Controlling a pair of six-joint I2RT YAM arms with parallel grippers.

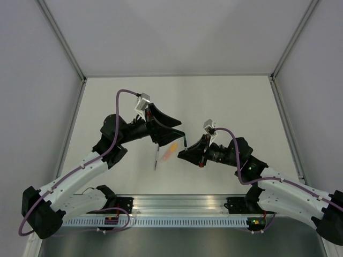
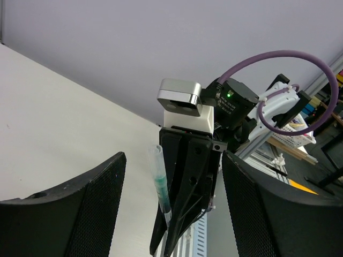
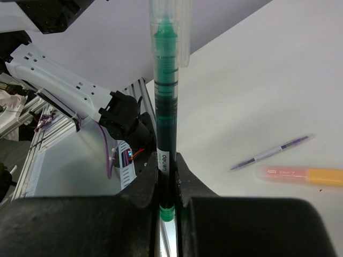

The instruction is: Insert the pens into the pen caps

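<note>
Your right gripper (image 3: 167, 206) clamped on green pen (image 3: 165, 123), cap (image 3: 170, 27) fitted — orange pen (image 3: 305, 175) at its 4 o'clock, left gripper (image 2: 173, 160) spread, empty.

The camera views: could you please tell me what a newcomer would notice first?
The green pen sticks out of the shut right gripper, a clear cap over its tip. The left gripper stands open, a finger on either side of that capped end. On the table beyond lie a thin grey pen and an orange pen, side by side.
</note>
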